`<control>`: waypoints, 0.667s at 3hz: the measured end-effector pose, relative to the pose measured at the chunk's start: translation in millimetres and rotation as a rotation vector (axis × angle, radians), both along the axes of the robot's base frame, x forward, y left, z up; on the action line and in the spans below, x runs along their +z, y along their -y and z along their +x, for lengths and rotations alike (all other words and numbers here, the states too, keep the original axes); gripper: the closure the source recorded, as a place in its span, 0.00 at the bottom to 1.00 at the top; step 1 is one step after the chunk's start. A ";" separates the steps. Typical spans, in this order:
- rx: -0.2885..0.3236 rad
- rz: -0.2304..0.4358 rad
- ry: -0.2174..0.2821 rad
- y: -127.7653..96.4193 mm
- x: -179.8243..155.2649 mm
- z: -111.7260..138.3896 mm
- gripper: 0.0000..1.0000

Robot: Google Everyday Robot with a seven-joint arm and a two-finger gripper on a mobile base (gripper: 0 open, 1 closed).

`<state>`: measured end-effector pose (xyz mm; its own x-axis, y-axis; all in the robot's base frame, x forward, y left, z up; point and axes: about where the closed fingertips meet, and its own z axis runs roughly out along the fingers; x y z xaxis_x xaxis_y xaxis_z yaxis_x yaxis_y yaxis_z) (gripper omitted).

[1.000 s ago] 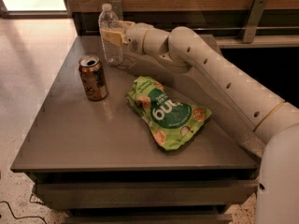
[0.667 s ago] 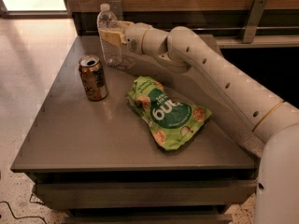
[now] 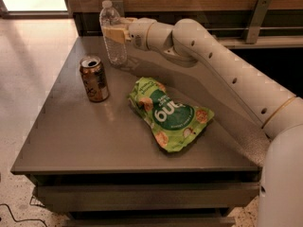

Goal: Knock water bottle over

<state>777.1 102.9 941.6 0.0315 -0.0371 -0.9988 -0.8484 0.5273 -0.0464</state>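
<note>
The water bottle [image 3: 113, 51] is clear ribbed plastic with a white cap. It stands at the far left of the grey table [image 3: 94, 141], its top leaning slightly left. My gripper [image 3: 115, 32] comes in from the right at the end of the white arm [image 3: 222, 65]. It is closed on the bottle's middle, about halfway up. The bottle's base rests on the table.
A brown-gold open drink can [image 3: 93, 78] stands in front of the bottle, to its left. A green snack bag [image 3: 169, 115] lies flat at the table's middle. A wooden wall and a metal rail [image 3: 258, 13] run behind the table. The tiled floor is at the left.
The gripper has closed on the bottle. The can and the bag have not moved.
</note>
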 end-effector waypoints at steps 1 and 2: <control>-0.007 -0.122 -0.003 16.9 17.9 -5.4 1.00; -0.018 -0.266 -0.022 33.2 29.1 -9.7 1.00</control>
